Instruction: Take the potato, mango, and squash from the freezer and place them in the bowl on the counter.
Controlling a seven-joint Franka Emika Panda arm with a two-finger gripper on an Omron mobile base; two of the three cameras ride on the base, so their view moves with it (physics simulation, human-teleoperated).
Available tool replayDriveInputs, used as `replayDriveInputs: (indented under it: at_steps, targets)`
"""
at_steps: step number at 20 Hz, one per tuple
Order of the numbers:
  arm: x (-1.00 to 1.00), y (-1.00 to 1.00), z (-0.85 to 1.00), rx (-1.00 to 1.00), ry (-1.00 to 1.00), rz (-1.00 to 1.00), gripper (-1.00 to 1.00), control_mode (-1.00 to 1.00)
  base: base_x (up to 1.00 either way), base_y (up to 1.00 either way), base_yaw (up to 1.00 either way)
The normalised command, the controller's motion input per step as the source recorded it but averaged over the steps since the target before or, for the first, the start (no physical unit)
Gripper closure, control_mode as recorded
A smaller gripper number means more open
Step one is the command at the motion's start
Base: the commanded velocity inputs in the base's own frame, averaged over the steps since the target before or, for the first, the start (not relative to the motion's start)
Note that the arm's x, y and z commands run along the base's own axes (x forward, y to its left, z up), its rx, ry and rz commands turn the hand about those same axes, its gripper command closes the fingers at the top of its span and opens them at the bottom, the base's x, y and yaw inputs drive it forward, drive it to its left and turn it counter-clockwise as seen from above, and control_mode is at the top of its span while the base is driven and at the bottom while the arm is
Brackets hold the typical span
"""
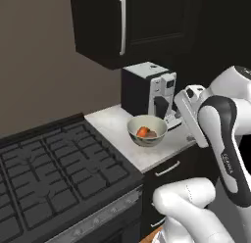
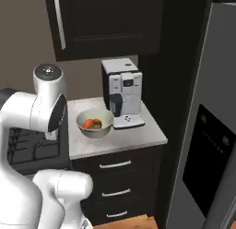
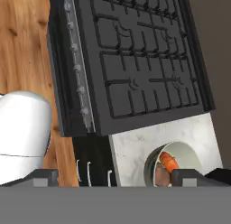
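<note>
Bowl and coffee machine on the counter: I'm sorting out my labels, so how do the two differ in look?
The bowl is round, low and cream-white; the coffee machine is boxy, tall, and black with a white front and top. The bowl is open, holding an orange fruit; the coffee machine holds nothing visible. Both stand on the counter, side by side.

1. The bowl (image 1: 147, 131) is round, deep and cream-white, standing upright on the counter (image 1: 112, 123) just in front of the coffee machine.
2. The mango (image 1: 142, 132), small and red-orange, lies inside the bowl beside a duller brownish piece.
3. The counter is pale stone over black drawers.
4. The freezer (image 2: 213, 131) stands grey, door closed, right of the counter.
</note>
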Motion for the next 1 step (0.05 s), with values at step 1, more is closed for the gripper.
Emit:
replayDriveInputs:
  at_steps: [1]
  targets:
    - [-0.74, 0.05, 0.56, -0.07, -0.38, 0.00, -1.00, -1.00, 0.00, 0.00, 0.00]
